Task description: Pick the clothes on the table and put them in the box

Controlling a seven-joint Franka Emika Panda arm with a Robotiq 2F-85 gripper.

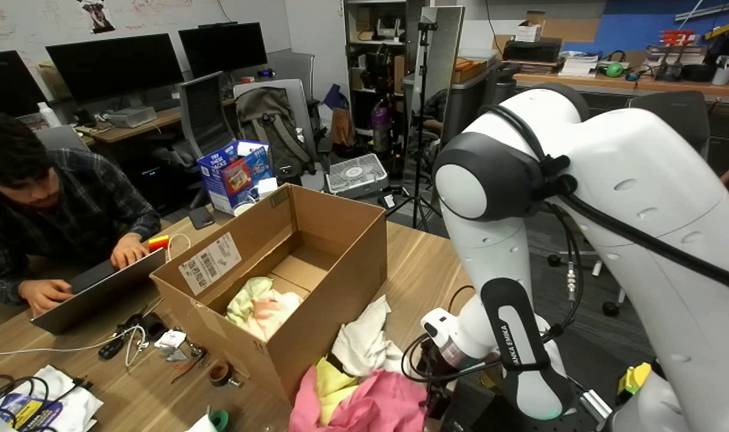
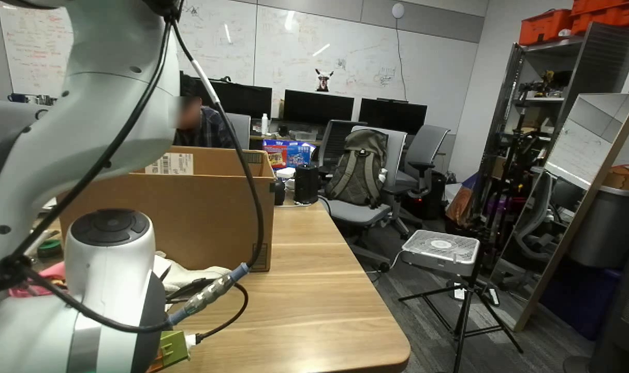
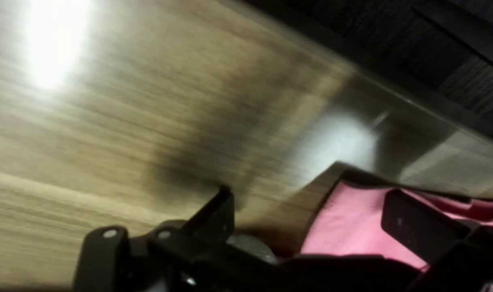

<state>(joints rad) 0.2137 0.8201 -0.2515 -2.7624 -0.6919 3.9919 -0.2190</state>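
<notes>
The wrist view shows one gripper (image 3: 309,211) at lower right, its two fingers (image 3: 416,227) standing wide apart, with one pink cloth (image 3: 347,229) behind them; whether they touch it cannot be told. In an exterior view one robot arm (image 1: 646,174) fills the right of the frame, and the gripper, partly covered, sits near the lower centre. There three cloths (image 1: 394,396) lie heaped at lower centre on one table (image 1: 424,258): the pink cloth, one yellow cloth (image 1: 334,387) against it and one white cloth (image 1: 364,339) just above, all beside one box (image 1: 334,306) in mid-frame. The box's inside shows there too, with yellow-green cloth (image 1: 244,300) and peach-white cloth (image 1: 274,312) bunched toward its lower end; whether these make one piece or two cannot be told. At left, one person (image 1: 94,192) has two hands (image 1: 129,251) at one laptop (image 1: 115,288). Both exterior views hold three monitors (image 1: 115,57), one backpack (image 1: 274,129) and, inside the box, one white label (image 1: 210,263). In an exterior view the box's side wall (image 2: 205,223) hides what lies in it, white cloth and pink cloth peek out behind the arm at lower left, and orange bins (image 2: 544,26) stand at upper right, some cut by the frame's edge.
</notes>
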